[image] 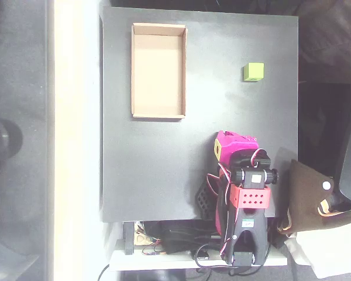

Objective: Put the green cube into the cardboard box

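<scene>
Nothing done yet: green cube sits far right on black desk, well apart from empty cardboard box at far left; magenta pincer folded near, holds nothing, opening can't tell.

The green cube is plain lime yellow-green. The cardboard box is tan, paler inside. The desk is matte black. The end effector is magenta, the arm behind it black and red.

Green cube well apart from cardboard box
</scene>
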Controlling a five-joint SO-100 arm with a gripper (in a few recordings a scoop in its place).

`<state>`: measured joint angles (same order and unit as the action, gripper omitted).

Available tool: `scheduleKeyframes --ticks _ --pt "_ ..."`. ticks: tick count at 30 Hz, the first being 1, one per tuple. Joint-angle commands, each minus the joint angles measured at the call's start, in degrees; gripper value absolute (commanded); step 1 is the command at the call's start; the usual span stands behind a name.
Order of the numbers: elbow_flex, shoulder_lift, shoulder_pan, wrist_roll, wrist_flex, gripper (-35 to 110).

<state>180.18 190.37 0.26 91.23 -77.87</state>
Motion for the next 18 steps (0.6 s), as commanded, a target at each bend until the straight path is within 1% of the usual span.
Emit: scheduleKeyframes --ticks 1,10,18 --pt "0.6 0.6 0.3 6.3 -0.8 3" --pt "0.4 0.1 0.3 6.3 -0.8 3" --pt "-3.6 -0.1 0.3 6.3 -0.8 3"
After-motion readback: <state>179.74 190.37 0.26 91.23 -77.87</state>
